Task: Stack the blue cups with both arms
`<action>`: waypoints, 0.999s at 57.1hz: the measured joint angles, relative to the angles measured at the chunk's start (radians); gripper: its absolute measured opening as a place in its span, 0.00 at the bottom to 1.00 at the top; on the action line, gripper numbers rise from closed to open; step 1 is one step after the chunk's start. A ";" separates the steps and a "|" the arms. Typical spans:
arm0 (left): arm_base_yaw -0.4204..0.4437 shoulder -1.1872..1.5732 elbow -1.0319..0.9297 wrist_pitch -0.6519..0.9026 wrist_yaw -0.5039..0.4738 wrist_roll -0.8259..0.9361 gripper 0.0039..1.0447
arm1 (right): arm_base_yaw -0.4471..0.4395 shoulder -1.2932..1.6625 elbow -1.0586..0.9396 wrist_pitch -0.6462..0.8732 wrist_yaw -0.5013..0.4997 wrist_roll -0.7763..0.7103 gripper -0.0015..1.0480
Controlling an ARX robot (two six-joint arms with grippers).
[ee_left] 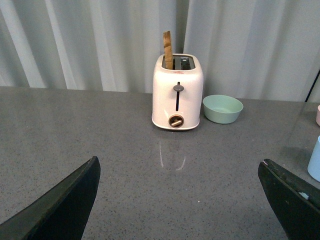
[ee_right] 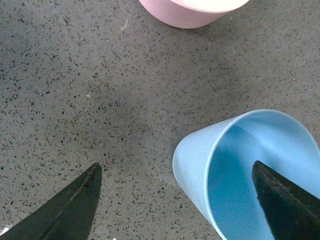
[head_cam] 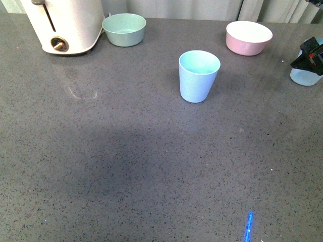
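Front view: stacking not begun. One blue cup [head_cam: 199, 75] stands upright near table centre, slightly toward 1 o'clock. The second blue cup [head_cam: 303, 76] sits at 3 o'clock, well apart, at the frame edge. My right fingers [ee_right: 70, 210] are spread wide about that cup, one seemingly over its mouth, gripping nothing. My left fingers [ee_left: 65, 210] are spread too, empty, clear of both cups. Left to do, I judge: grasp, lift, nest.

The table [head_cam: 126, 166] is grey speckled stone, glossy. On it: toaster [head_cam: 63, 25] at 10 o'clock, green bowl [head_cam: 124, 29] at 11, pink bowl [head_cam: 249, 37] at 1. Pale curtain [ee_left: 100, 45] behind.
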 joint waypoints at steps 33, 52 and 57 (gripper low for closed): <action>0.000 0.000 0.000 0.000 0.000 0.000 0.92 | -0.027 0.003 -0.021 -0.025 -0.019 0.003 0.02; 0.000 0.000 0.000 0.000 0.000 0.000 0.92 | -0.012 -0.232 -0.142 -0.089 -0.169 0.003 0.02; 0.000 0.000 0.000 0.000 0.000 0.000 0.92 | 0.032 -0.305 -0.156 -0.101 -0.192 0.010 0.02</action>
